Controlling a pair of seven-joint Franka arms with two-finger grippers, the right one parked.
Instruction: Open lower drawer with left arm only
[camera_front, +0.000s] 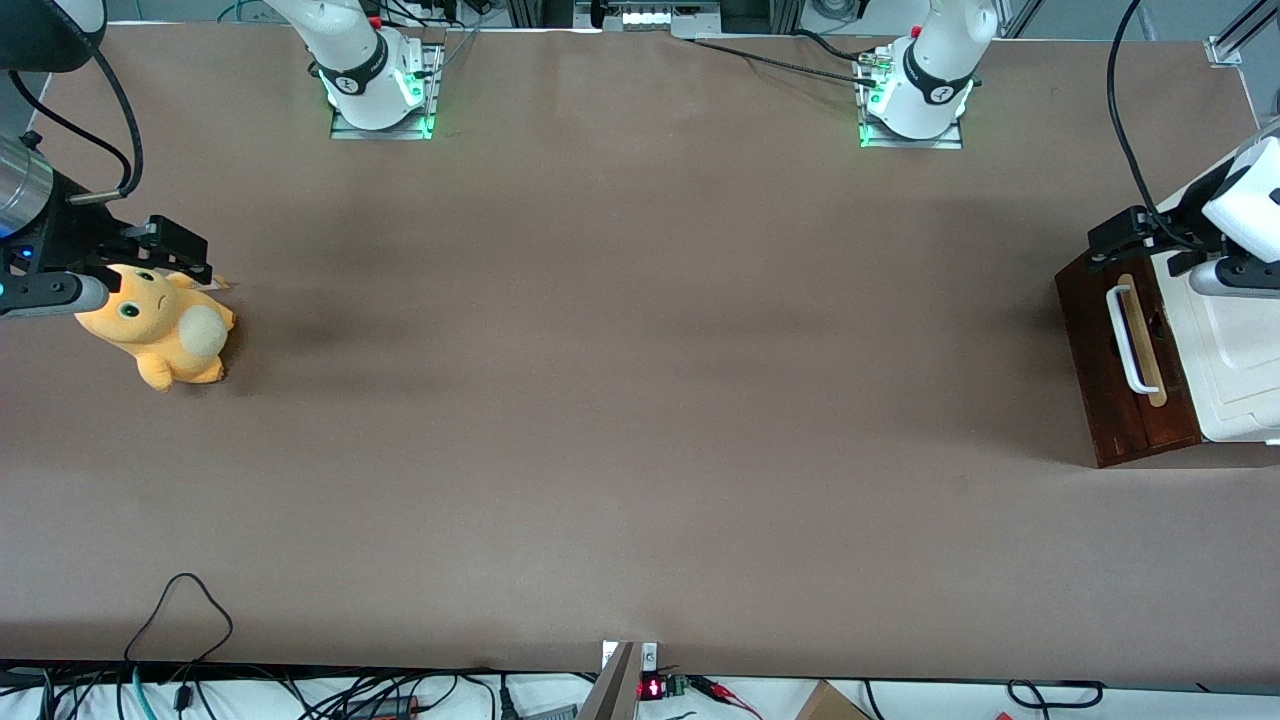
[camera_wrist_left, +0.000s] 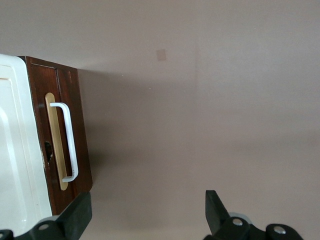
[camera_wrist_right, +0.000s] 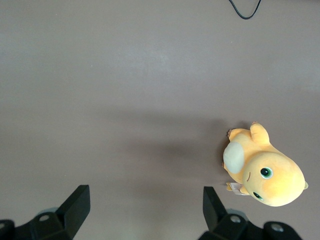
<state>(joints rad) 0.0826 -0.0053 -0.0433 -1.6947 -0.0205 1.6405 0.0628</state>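
The cabinet with a white moulded top (camera_front: 1240, 360) stands at the working arm's end of the table. Its dark reddish-brown drawer front (camera_front: 1100, 380) carries a white loop handle (camera_front: 1126, 338) on a pale wood strip; the front looks shut. My left arm's gripper (camera_front: 1112, 240) hovers above the end of the drawer front farther from the front camera, touching nothing. In the left wrist view the gripper (camera_wrist_left: 147, 212) is open and empty, its black fingers (camera_wrist_left: 80, 212) wide apart over bare table, with the drawer front (camera_wrist_left: 82, 130) and handle (camera_wrist_left: 70, 140) beside one finger.
A yellow plush toy (camera_front: 160, 330) lies toward the parked arm's end of the table and also shows in the right wrist view (camera_wrist_right: 265, 172). A black cable loop (camera_front: 180, 610) lies near the table's front edge. Brown tabletop (camera_front: 640, 400) spreads in front of the drawer.
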